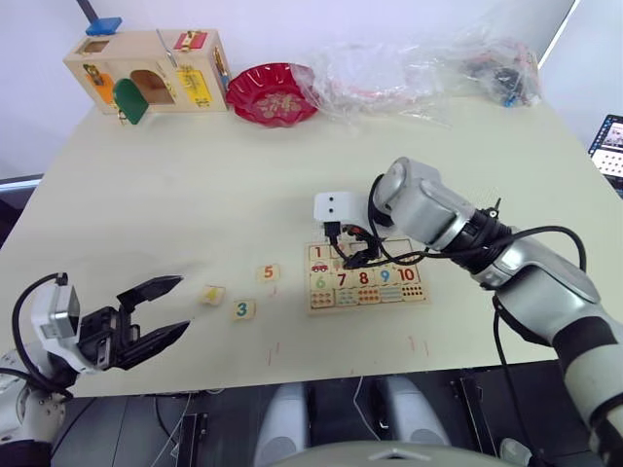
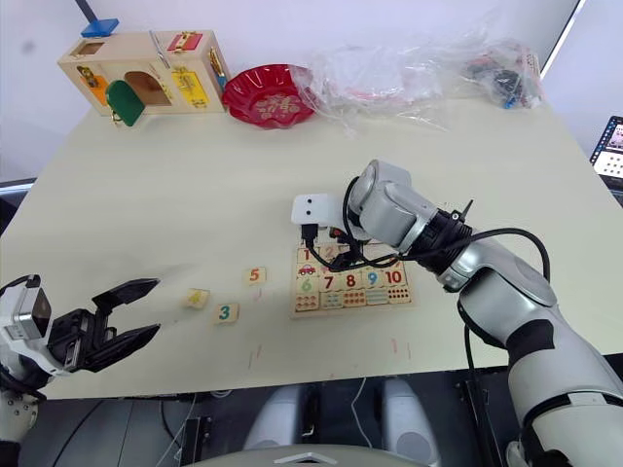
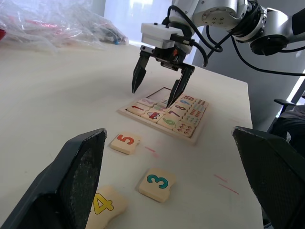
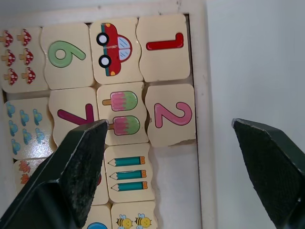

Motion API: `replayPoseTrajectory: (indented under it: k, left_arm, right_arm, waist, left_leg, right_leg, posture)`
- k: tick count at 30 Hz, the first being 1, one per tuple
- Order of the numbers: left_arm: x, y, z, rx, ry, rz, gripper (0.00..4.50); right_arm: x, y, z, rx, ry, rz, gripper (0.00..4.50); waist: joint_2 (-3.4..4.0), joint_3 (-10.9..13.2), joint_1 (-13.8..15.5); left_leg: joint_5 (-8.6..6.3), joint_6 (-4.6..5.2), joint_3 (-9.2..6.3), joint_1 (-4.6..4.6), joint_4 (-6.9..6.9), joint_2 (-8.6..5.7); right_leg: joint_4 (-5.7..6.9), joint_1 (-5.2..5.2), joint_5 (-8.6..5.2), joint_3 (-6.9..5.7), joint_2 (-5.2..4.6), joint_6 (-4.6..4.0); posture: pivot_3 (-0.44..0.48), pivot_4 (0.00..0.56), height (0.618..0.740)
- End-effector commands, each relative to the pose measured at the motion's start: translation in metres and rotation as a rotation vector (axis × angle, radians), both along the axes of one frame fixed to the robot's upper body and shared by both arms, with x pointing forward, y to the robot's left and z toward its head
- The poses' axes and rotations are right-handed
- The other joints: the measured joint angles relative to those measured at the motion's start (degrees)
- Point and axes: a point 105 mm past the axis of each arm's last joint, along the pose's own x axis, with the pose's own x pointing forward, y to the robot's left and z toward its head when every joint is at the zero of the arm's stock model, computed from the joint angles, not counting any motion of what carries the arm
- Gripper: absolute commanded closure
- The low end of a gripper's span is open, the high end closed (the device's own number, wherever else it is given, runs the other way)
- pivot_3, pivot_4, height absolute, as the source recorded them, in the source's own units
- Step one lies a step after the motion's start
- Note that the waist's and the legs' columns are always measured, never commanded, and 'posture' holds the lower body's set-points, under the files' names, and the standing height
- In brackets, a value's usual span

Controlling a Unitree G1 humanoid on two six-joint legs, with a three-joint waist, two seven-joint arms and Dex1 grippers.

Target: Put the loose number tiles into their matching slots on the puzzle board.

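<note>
Two tiles seated, three still loose beside the puzzle board

Our right gripper [image 3: 159, 86] hangs with fingers spread and empty over the puzzle board [image 1: 366, 277], where the 1 tile [image 4: 162, 45] and 2 tile [image 4: 170, 116] sit in their slots, the slot beside the 2 bare. Our left gripper [image 1: 156, 311] waits open near the table's near-left edge. To the board's left lie the 5 tile [image 1: 269, 273], 3 tile [image 1: 243, 309] and 4 tile [image 1: 211, 294]. We judge these wooden squares light, stiff and smooth, best pinched across opposite edges from above.
</note>
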Motion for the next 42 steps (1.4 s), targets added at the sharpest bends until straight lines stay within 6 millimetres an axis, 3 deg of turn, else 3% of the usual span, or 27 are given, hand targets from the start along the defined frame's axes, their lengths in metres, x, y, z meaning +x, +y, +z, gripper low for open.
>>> replayPoseTrajectory:
  k: [1, 6, 8, 13, 16, 19, 42]
  left_arm:
    - [-0.004, 0.000, 0.007, 0.007, -0.035, -0.025, 0.00]
    - [-0.004, 0.000, 0.008, 0.008, -0.035, -0.024, 0.00]
    - [-0.003, 0.000, 0.008, 0.008, -0.034, -0.025, 0.00]
    - [0.000, 0.000, 0.009, 0.009, -0.035, -0.027, 0.00]
    - [0.001, 0.000, 0.010, 0.010, -0.038, -0.028, 0.00]
    - [0.001, 0.000, 0.010, 0.009, -0.037, -0.028, 0.00]
    - [-0.010, 0.016, 0.002, 0.039, -0.003, 0.043, 0.00]
  right_arm:
    - [-0.004, 0.002, 0.027, 0.170, -0.046, 0.067, 0.02]
    - [0.004, -0.013, 0.029, 0.284, -0.046, 0.059, 0.02]
    - [0.013, -0.018, 0.024, 0.308, -0.045, 0.010, 0.42]
    - [0.019, -0.017, 0.014, 0.327, -0.040, -0.021, 2.19]
    - [0.020, -0.016, 0.009, 0.324, -0.035, -0.031, 3.72]
    - [0.021, -0.014, 0.005, 0.319, -0.033, -0.032, 4.37]
    - [0.023, -0.013, -0.010, 0.270, -0.026, -0.015, 4.37]
  waist:
    - [0.00, 0.0, 0.0]
    - [-0.01, 0.0, 0.0]
    - [-0.02, 0.0, -0.1]
    - [-0.02, 0.0, -0.1]
    - [-0.02, 0.0, -0.1]
    - [-0.02, 0.0, 0.0]
    - [-0.02, 0.0, -0.1]
  left_leg:
    - [0.00, 0.00, 0.00, 0.00, 0.00, 0.00]
    - [0.00, 0.00, 0.04, 0.01, 0.00, 0.00]
    - [0.00, 0.00, 0.05, 0.02, 0.00, -0.01]
    - [0.00, 0.00, 0.09, 0.03, -0.02, -0.01]
    - [0.00, 0.00, 0.09, 0.01, -0.03, 0.00]
    - [0.00, 0.00, 0.08, 0.01, -0.02, 0.00]
    - [0.00, 0.00, 0.09, 0.02, -0.03, 0.01]
  right_leg:
    - [-0.01, 0.00, 0.00, 0.00, -0.01, 0.00]
    - [0.00, 0.01, 0.00, 0.01, -0.01, 0.00]
    - [0.02, 0.00, 0.00, 0.02, 0.02, 0.00]
    - [0.01, 0.00, 0.00, 0.02, 0.04, -0.01]
    - [0.01, -0.02, 0.00, 0.03, 0.03, -0.01]
    - [0.01, -0.02, 0.00, 0.04, 0.01, 0.00]
    - [0.01, -0.02, 0.00, 0.04, 0.01, -0.01]
  posture:
    - [0.000, 0.150, 0.740]
    - [0.000, 0.150, 0.740]
    - [0.000, 0.150, 0.740]
    - [0.000, 0.150, 0.740]
    - [0.000, 0.150, 0.740]
    - [0.000, 0.150, 0.740]
    - [0.000, 0.150, 0.740]
